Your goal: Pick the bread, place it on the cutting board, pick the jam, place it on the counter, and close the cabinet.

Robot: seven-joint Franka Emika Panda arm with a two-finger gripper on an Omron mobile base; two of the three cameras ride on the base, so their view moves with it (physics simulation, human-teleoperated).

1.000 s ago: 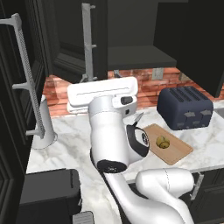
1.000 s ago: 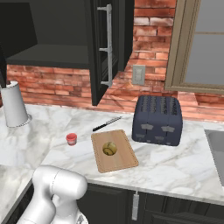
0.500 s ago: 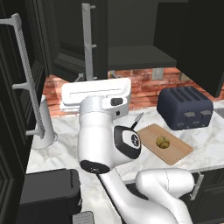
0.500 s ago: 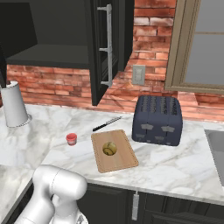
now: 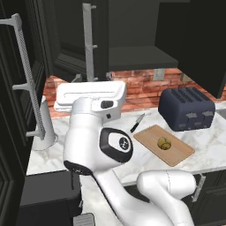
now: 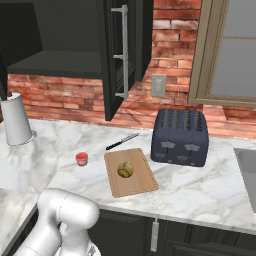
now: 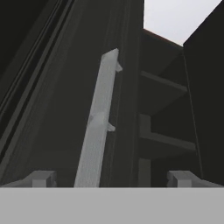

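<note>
Bread (image 6: 125, 170) on cutting board (image 6: 140, 183), jam (image 6: 81, 159) on counter (image 6: 200, 192). Cabinet (image 7: 65, 109) door hard, swings easy; push beside silver handle (image 7: 97, 127). Gripper (image 7: 113, 178) jaws wide apart, hold nothing.

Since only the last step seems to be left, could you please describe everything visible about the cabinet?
The cabinet is a black upper wall unit, open, its dark shelf bare. Two panelled doors swing out over the counter, each bearing a long vertical silver bar handle. In the hand view, the end effector, fingers spread, faces such a handle without touching it.
</note>
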